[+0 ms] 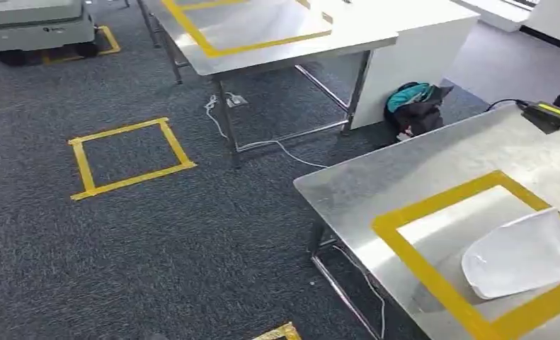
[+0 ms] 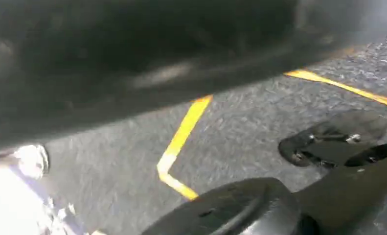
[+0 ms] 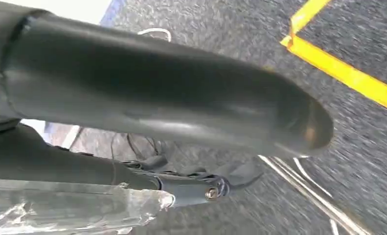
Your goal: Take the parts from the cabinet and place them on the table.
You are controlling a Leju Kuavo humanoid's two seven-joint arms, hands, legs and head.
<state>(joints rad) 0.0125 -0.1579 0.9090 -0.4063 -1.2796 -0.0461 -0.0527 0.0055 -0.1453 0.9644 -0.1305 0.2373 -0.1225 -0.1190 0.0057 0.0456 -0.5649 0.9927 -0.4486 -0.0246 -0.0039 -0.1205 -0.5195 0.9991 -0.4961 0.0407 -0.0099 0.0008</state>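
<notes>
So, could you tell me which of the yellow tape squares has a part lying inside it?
The tape square on the near steel table, lower right: a white part lies inside it. The floor square and the far table's square hold nothing.

One part [image 1: 521, 253]: white, smooth, flattish shell with a rounded end and a straight-cut end, lying flat on the steel tabletop [image 1: 411, 166]. It sits inside the yellow tape square [image 1: 432, 273], toward its near-right side, one edge touching or overlapping the tape. Right wrist view: crinkled clear plastic [image 3: 69, 208] at the robot hand [image 3: 147, 147]; what, if anything, is inside it is unclear.
</notes>
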